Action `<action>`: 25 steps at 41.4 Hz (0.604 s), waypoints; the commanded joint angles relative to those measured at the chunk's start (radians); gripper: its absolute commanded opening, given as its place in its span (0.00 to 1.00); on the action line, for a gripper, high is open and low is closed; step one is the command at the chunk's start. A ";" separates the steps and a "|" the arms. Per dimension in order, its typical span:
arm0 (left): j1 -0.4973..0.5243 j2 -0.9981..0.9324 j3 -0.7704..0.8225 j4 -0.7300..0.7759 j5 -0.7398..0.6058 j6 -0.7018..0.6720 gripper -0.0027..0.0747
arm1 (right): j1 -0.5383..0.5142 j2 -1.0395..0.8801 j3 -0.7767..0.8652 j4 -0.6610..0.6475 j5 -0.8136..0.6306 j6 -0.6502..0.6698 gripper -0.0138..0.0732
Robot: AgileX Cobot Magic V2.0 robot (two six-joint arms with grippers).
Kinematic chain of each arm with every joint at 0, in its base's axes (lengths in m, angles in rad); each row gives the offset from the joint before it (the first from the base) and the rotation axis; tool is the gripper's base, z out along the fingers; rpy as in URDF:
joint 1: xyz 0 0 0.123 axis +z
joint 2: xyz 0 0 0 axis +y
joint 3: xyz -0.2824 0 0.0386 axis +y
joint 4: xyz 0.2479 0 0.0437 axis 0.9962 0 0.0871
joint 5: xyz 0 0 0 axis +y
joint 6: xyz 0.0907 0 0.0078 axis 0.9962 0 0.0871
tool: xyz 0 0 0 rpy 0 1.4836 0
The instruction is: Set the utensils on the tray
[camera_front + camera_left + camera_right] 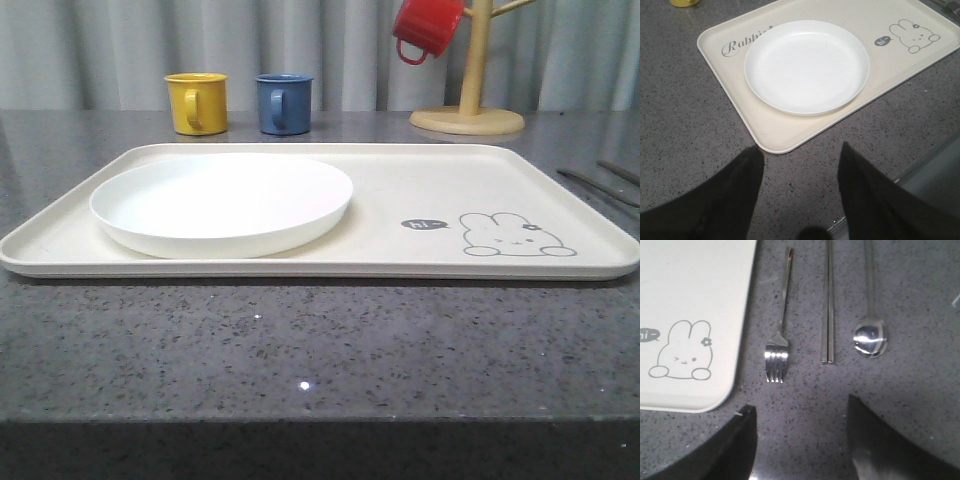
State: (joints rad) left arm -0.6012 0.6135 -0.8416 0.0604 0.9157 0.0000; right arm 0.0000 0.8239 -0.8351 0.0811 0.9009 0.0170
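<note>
The cream tray (420, 185) with the bunny drawing lies across the grey table, and the round white plate (222, 203) rests on its left half. In the right wrist view a steel fork (779, 335), a pair of chopsticks (828, 310) and a spoon (870, 325) lie side by side on the table just beside the tray's (695, 295) edge. My right gripper (801, 410) hovers open over bare table short of the fork's tines. My left gripper (801, 152) hangs open, empty, above the table just off the tray's (790, 135) near corner, with the plate (806, 65) beyond it.
A yellow mug (197, 102) and a blue mug (283, 103) stand behind the tray. A wooden mug tree (468, 90) at the back right holds a red mug (427, 27). Thin utensil handles (598, 185) lie on the table right of the tray.
</note>
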 commanded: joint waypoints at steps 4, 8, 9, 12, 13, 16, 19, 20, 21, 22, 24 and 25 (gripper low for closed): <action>-0.007 0.002 -0.024 -0.005 -0.075 -0.010 0.50 | 0.010 0.197 -0.153 0.057 0.033 -0.047 0.66; -0.007 0.002 -0.024 -0.005 -0.075 -0.010 0.50 | 0.010 0.302 -0.225 0.057 0.076 -0.047 0.66; -0.007 0.002 -0.024 -0.005 -0.075 -0.010 0.50 | 0.010 0.334 -0.246 0.057 0.088 -0.047 0.66; -0.007 0.002 -0.024 -0.005 -0.075 -0.010 0.50 | 0.010 0.413 -0.298 0.057 0.122 -0.047 0.66; -0.007 0.002 -0.024 -0.005 -0.075 -0.010 0.50 | 0.010 0.437 -0.308 0.057 0.132 -0.047 0.66; -0.007 0.002 -0.024 -0.005 -0.075 -0.010 0.50 | 0.010 0.519 -0.361 0.057 0.168 -0.047 0.66; -0.007 0.002 -0.024 -0.005 -0.075 -0.010 0.50 | 0.010 0.580 -0.404 0.057 0.188 -0.047 0.66; -0.007 0.002 -0.024 -0.005 -0.075 -0.010 0.50 | 0.010 0.605 -0.419 0.057 0.190 -0.047 0.66; -0.007 0.002 -0.024 -0.005 -0.075 -0.010 0.50 | 0.010 0.623 -0.430 0.057 0.192 -0.047 0.66; -0.007 0.002 -0.024 -0.005 -0.075 -0.010 0.50 | 0.010 0.640 -0.441 0.057 0.196 -0.047 0.66; -0.007 0.002 -0.024 -0.005 -0.075 -0.010 0.50 | 0.011 0.679 -0.468 0.058 0.206 -0.047 0.66; -0.007 0.002 -0.024 -0.005 -0.075 -0.010 0.50 | 0.012 0.695 -0.479 0.058 0.213 -0.047 0.66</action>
State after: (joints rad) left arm -0.6012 0.6135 -0.8416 0.0604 0.9157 0.0000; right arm 0.0113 1.5020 -1.2458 0.1289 1.1040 -0.0179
